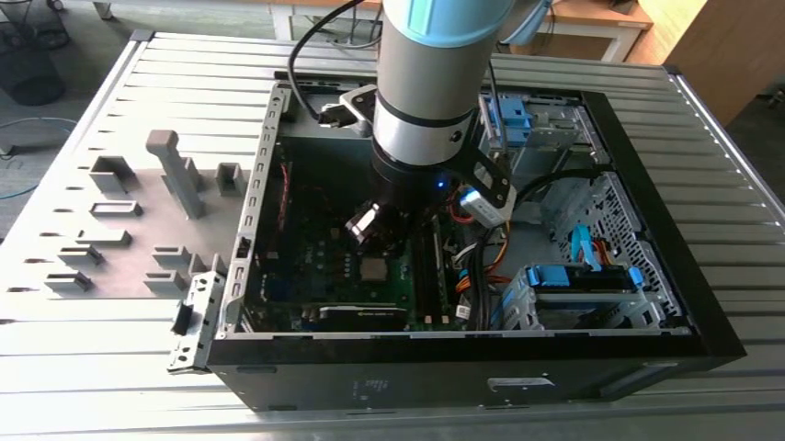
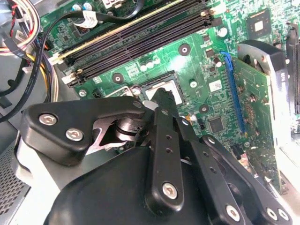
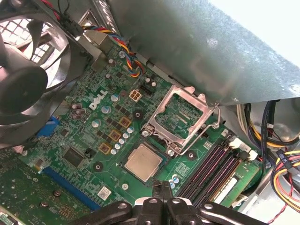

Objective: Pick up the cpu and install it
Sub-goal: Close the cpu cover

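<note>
The cpu [image 3: 143,162] is a small silvery square lying flat in its socket on the green motherboard [image 3: 93,140]; in the exterior view the cpu [image 1: 366,268] shows inside the open computer case [image 1: 650,175]. The silvery socket bracket [image 3: 180,112] stands flipped open beside it, with its wire lever [image 3: 211,126] raised. My gripper [image 3: 162,186] hovers just above the cpu's edge, its two black fingers pressed together with nothing between them. In the second wrist view the gripper [image 2: 161,96] covers part of the cpu [image 2: 169,87].
A large case fan [image 3: 28,70] and black memory slots [image 3: 211,164] flank the socket. An upright card [image 2: 253,93] stands near it. Cable bundles [image 3: 281,173] and a blue drive cage [image 1: 576,294] fill one side of the case. Grey fixtures [image 1: 172,175] sit on the table at the exterior view's left.
</note>
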Motion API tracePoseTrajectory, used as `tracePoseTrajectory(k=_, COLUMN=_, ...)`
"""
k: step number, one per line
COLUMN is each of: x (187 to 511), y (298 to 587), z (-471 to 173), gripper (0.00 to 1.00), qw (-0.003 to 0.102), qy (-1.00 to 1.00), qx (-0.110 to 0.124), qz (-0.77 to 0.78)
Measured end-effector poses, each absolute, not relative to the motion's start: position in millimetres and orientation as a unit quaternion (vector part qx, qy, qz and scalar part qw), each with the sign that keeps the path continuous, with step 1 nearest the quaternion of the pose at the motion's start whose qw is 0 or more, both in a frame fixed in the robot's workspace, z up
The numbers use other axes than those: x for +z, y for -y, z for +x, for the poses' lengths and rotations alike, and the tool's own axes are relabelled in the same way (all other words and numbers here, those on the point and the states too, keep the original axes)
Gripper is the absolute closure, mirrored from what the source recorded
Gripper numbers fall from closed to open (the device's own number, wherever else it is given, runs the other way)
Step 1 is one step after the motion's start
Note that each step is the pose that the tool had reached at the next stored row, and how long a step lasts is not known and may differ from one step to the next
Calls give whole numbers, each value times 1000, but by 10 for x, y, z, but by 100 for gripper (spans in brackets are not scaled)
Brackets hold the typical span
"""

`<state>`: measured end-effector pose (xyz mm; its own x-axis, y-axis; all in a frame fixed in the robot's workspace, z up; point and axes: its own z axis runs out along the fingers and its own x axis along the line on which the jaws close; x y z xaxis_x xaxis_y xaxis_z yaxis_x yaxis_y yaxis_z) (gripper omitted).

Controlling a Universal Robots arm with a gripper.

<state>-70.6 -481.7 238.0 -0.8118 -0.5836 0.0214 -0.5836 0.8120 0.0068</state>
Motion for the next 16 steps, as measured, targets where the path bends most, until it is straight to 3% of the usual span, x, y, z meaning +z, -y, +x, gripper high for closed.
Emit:
tracePoseTrajectory(k=13, x=2372, y=4815, z=-706, gripper=89, qw=5, qy=952, qx=-19, qz=307)
tracePoseTrajectory(k=16, x=2368, y=4813, z=-706, gripper=89, qw=-1, qy=951, qx=-38, qz=307)
